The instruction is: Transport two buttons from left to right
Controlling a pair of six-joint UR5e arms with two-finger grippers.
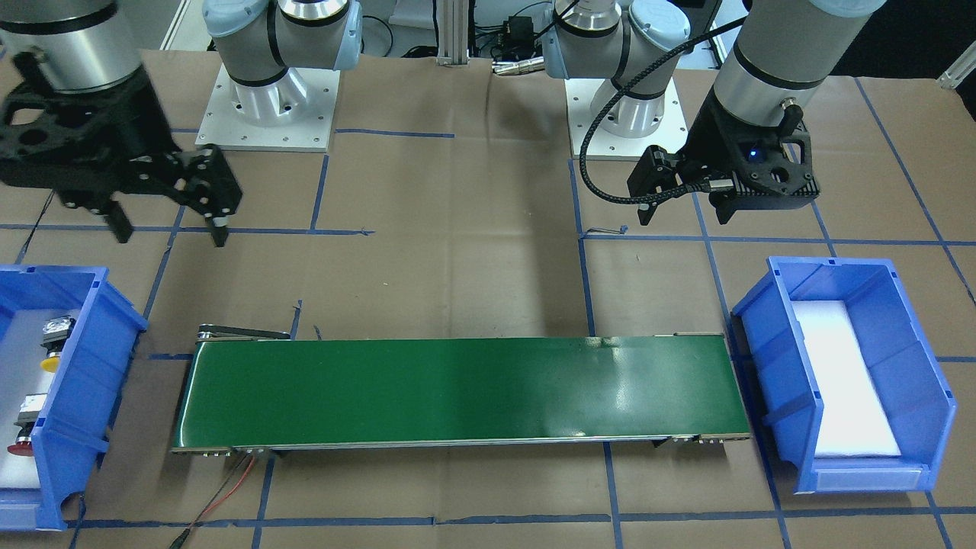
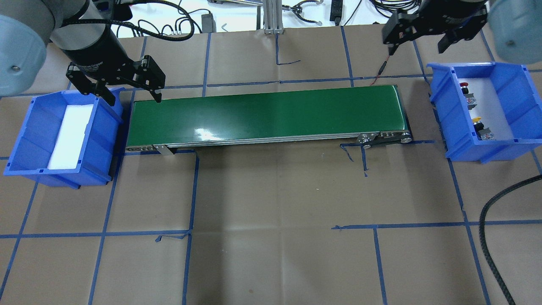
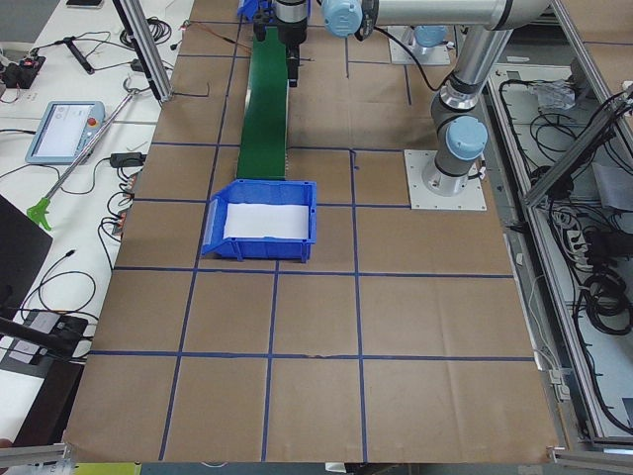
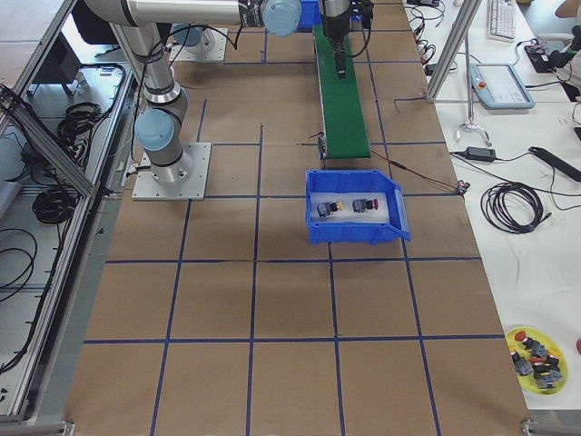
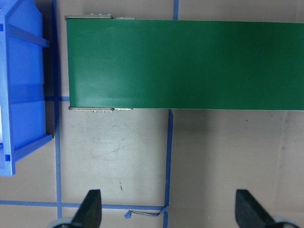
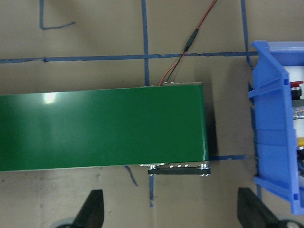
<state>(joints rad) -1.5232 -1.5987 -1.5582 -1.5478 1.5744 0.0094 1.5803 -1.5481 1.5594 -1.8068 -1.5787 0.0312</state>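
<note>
Blue left bin (image 2: 36, 135), overhead: holds a white foam pad (image 2: 70, 135) that lies along its floor.
Right bin (image 2: 512, 97), overhead: the red button (image 2: 467, 92) and the yellow button (image 2: 480, 126) lie on its white floor, apart from each other, with the red one farther from the robot.
Belt (image 2: 266, 112), overhead: a green strip runs between the two bins on the paper-covered table (image 2: 271, 212).
Left gripper (image 2: 134, 100), overhead: hangs at the belt's left end, just beside the left bin's far corner, with its fingers spread wide.
Right gripper (image 2: 417, 46), overhead: hangs past the right bin's far corner, with its fingers spread wide.
Front view: both buttons show in the bin at the view's left, and the pad fills the bin at the view's right.
Left side view: the left bin sits near the camera and its pad is plain to see.
Right side view: the two buttons lie side by side in the right bin.
Left wrist view: the fingertips (image 5: 91, 209) stand far apart over the paper, with the belt's end ahead and the left bin at the edge of the view.
Right wrist view: the fingertips (image 6: 92, 209) stand far apart, and glimpses of red and yellow show past the right bin's rim.
</note>
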